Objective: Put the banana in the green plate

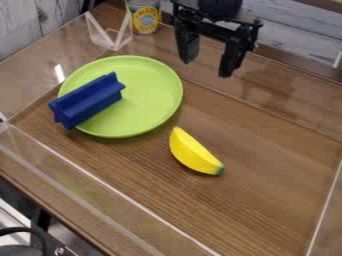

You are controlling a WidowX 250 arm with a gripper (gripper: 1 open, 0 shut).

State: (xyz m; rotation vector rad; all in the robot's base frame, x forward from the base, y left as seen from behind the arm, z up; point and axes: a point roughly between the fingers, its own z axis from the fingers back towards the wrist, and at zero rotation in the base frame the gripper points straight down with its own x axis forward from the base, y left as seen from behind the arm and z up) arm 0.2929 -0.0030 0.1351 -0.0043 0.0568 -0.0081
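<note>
Bananas: one, the banana [195, 152], a stubby yellow toy with a green tip at its lower right end.
Banana place: lying on the bare worktop [267, 210], in front and to the right of the plate, near its rim but apart from it.
Plates: one, the green plate [154, 95], round and lime-green with a shallow raised rim, the widest thing in view.
Blocks: one blue ridged block [87, 102], lying across the left edge of the plate, partly over the rim and partly inside it.
Plate contents: only the blue block; the banana is not in it.
Hands: one, the hand [209, 62], black, hanging over the back of the worktop with its fingers pointing down.
Hand state: fingers spread wide with nothing between them.
Hand to banana: well apart; the hand is behind the banana, and no object lies between the two.
Hand to plate: just beyond the plate's back right rim, not touching it.
Other things: one clear wire-like stand [104, 35] at the back left, and one yellow-labelled container [144, 16] behind it, too blurred to name more closely.
Edges: a clear plastic wall [27, 150] runs along the near left side of the worktop.
</note>
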